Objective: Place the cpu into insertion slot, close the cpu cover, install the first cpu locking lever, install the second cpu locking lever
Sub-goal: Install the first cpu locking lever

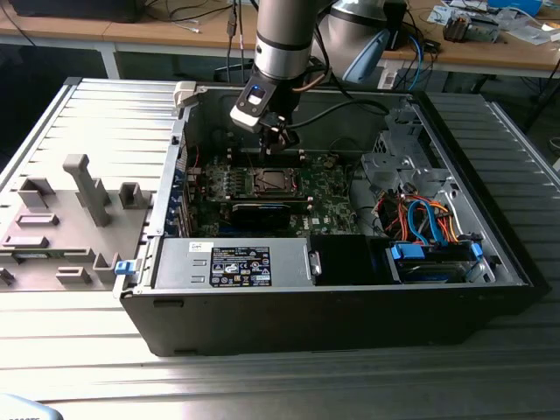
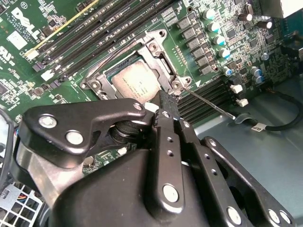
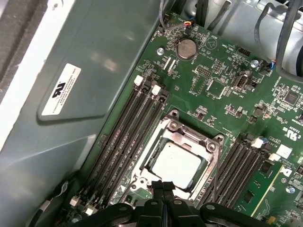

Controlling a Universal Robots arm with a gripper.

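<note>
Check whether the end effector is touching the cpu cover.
Cannot tell. In both wrist views the shut end effector has its tips right at the cpu cover's edge, but they hide the meeting spot, showing neither contact nor gap.

**Printed labels inside the opened computer case [image 1: 350,324]; no wording is legible.**
In the exterior view a black-and-white sticker [image 1: 232,265] is carried on the grey power supply [image 1: 173,262], at 7 o'clock from the insertion slot [image 1: 274,182]. In the first wrist view a white label [image 3: 60,90] is borne by a grey metal panel [image 3: 102,56].
</note>
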